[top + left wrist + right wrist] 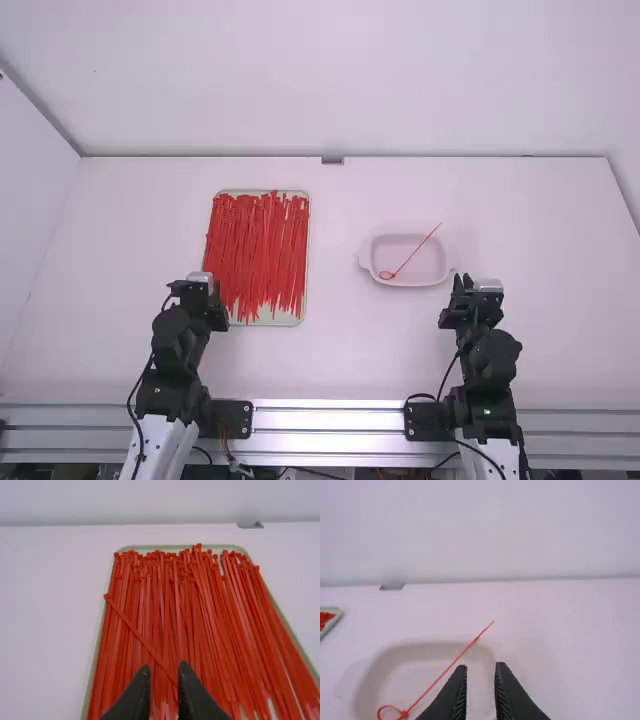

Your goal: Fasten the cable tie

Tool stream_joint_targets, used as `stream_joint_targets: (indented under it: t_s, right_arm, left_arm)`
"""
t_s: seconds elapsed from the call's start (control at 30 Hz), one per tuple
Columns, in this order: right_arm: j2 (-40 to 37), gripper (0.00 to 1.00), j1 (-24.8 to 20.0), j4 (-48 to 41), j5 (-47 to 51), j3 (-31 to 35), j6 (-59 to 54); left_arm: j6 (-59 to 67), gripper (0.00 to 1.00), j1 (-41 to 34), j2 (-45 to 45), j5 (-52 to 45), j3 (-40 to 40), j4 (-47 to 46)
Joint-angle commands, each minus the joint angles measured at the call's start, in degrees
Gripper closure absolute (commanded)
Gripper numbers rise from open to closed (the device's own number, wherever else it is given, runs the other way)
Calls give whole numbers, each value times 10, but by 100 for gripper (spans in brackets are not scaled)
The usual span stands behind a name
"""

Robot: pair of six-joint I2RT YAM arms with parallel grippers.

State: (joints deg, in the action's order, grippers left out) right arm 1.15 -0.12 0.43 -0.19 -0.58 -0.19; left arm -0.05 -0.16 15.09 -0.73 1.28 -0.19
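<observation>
Ties (pixel 258 255) lie at one o'clock of my left gripper (pixel 162 672), running twelve-to-six. The right gripper (pixel 480 672) is farther. Both are slightly parted, empty.

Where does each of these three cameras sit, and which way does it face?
High view: fixed above and behind the arms, looking forward and down on the table; both arms show, left gripper at the tray, right gripper near the dish.
Left wrist view: on the left wrist, looking along the tray of ties; its own fingers show.
Right wrist view: on the right wrist, looking over the dish and looped tie; its own fingers show.
Shared: high and right wrist views both show the dish.
</observation>
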Motion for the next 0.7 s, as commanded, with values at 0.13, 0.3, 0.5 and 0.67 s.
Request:
stream_joint_targets:
  t_s: [0.13,0.3,0.5,0.67]
  right_arm:
    - [-11,94,1,-4,2,6,2]
    - [-11,99,1,-4,2,6,2]
    - [-11,100,1,-4,2,6,2]
    - [-11,100,1,-4,2,6,2]
  left_arm:
    - [1,97,2,-58,7,-13,2]
    - [1,100,2,-90,7,-13,2]
    - [1,100,2,-131,7,-13,2]
    - [1,100,2,-151,7,-13,2]
